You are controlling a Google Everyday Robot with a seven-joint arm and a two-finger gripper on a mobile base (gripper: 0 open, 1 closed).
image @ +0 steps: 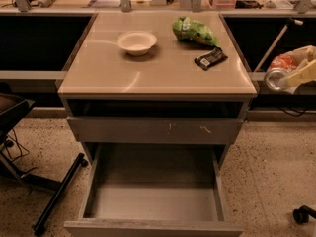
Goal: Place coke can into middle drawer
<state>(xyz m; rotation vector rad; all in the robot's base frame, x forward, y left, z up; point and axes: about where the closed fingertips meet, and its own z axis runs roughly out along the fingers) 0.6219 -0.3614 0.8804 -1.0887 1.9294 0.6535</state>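
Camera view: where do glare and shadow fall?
Camera view: pale glare streaks the tabletop beside the bowl; the open middle drawer darkens toward its back; the end effector, at the right edge off the tabletop, grips the coke can.

gripper (299, 67) at the right edge — pale cream, blocky fingers (307, 73), smooth and unmarked.

at the right edge the pale plastic gripper (295, 69) clasps the shiny metal coke can (279, 71); the countertop (163, 75) is smooth and glossy, the middle drawer (153, 201) matt grey.
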